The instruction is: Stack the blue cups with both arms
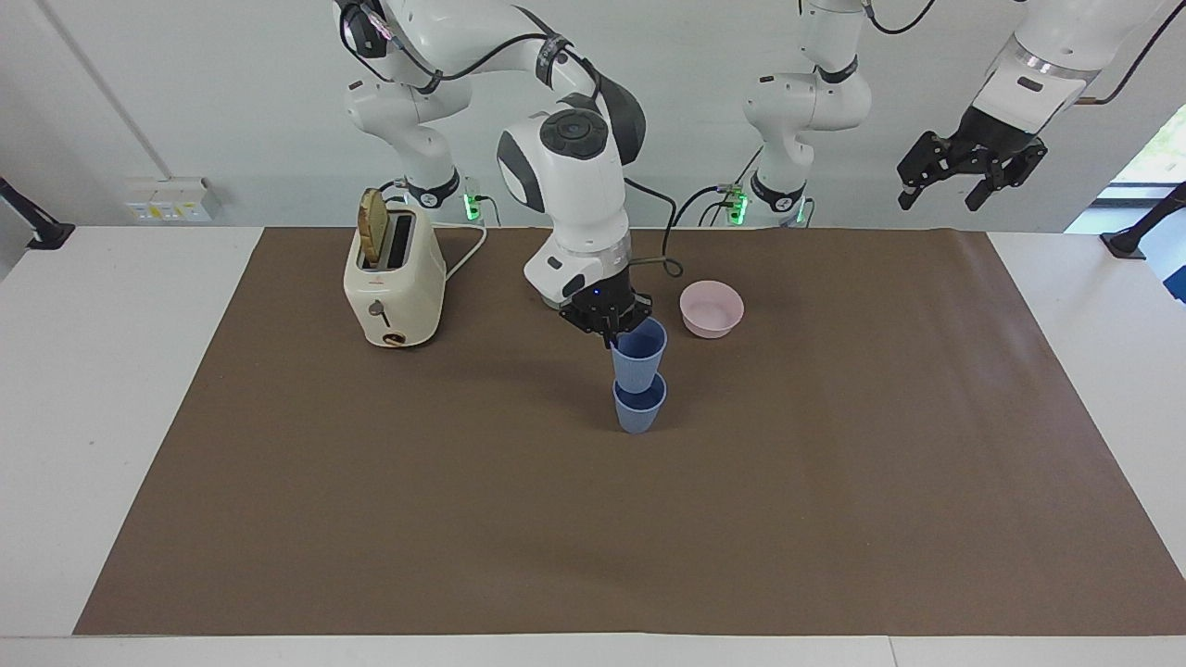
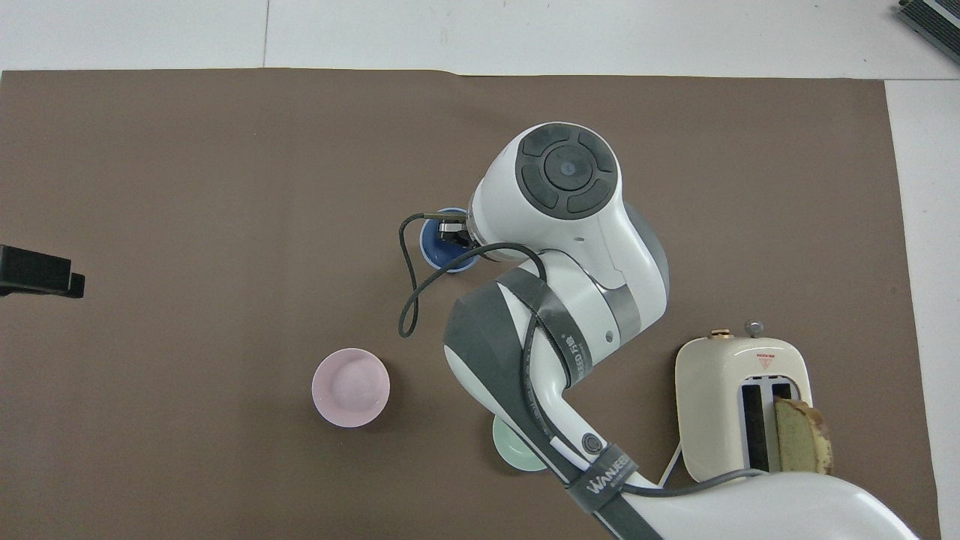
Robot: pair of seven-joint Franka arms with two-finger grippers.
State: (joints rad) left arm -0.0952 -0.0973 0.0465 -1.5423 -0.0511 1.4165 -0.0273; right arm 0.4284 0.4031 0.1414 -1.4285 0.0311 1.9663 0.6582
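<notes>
My right gripper (image 1: 612, 326) is shut on the rim of one blue cup (image 1: 639, 356) and holds it upright directly over the second blue cup (image 1: 639, 413), which stands on the brown mat. The held cup's base sits at the lower cup's mouth. In the overhead view the right gripper (image 2: 452, 231) and arm cover most of the cups (image 2: 441, 253). My left gripper (image 1: 969, 178) hangs open and empty, high over the left arm's end of the table, waiting.
A cream toaster (image 1: 393, 287) with a slice of bread stands toward the right arm's end. A pink bowl (image 1: 712, 309) sits nearer to the robots than the cups. A green bowl (image 2: 513, 454) is mostly hidden under the right arm.
</notes>
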